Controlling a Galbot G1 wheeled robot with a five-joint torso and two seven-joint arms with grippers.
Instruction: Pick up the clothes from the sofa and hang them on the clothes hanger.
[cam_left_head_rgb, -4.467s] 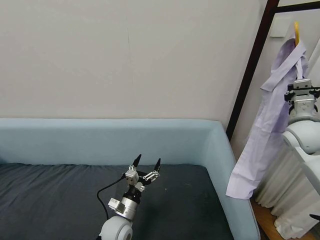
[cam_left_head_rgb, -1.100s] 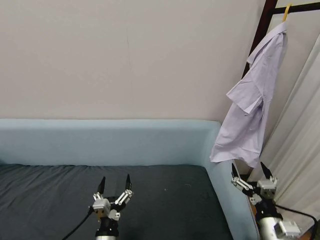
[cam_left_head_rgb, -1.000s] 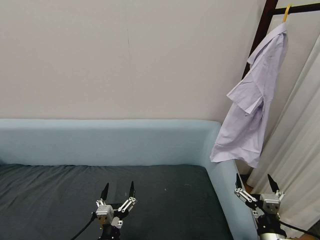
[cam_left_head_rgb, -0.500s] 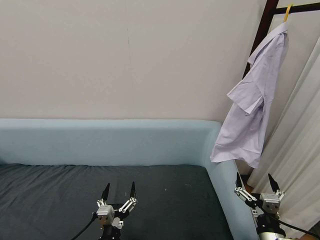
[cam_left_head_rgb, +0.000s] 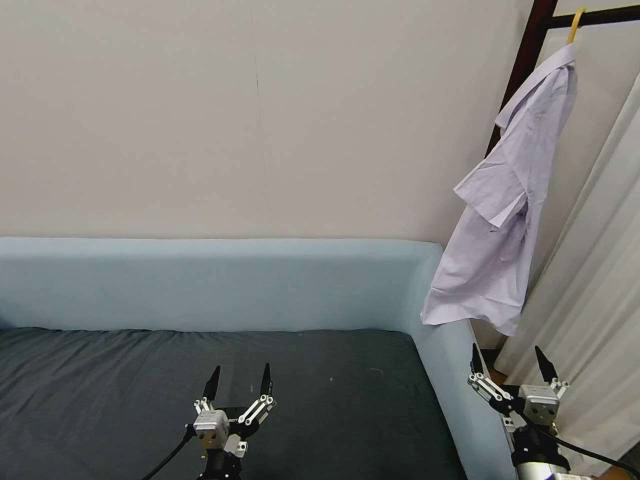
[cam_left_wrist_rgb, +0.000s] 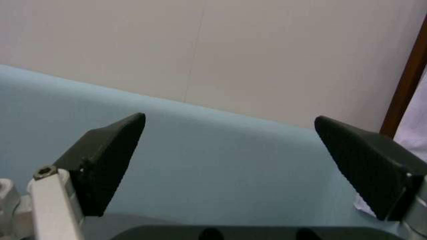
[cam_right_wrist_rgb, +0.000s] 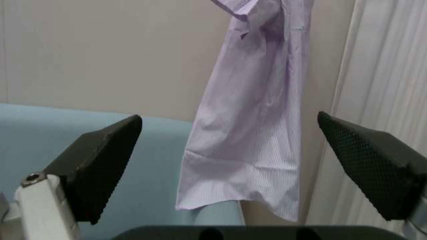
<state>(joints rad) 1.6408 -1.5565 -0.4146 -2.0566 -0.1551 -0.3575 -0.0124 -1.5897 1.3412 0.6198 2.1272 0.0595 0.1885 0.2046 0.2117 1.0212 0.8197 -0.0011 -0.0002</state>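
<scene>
Lilac shirt (cam_left_head_rgb: 505, 210) hangs on the yellow hanger (cam_left_head_rgb: 577, 22) up on the dark rack (cam_left_head_rgb: 530, 40), hem near the sofa (cam_left_head_rgb: 250, 285) end. Right gripper (cam_left_head_rgb: 507, 365) has dropped from the shirt to beside the sofa, fingers apart. Left gripper (cam_left_head_rgb: 239, 385) sits lower over the seat, fingers spread too.

The left gripper (cam_left_head_rgb: 238, 384) points forward, its jaws spread wide and empty. Well to its right, the right gripper (cam_left_head_rgb: 507, 362) stands likewise.

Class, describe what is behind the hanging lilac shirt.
A dark rack post and pale curtain stand behind the shirt. The hanger's yellow hook shows; its shoulders are covered.
</scene>
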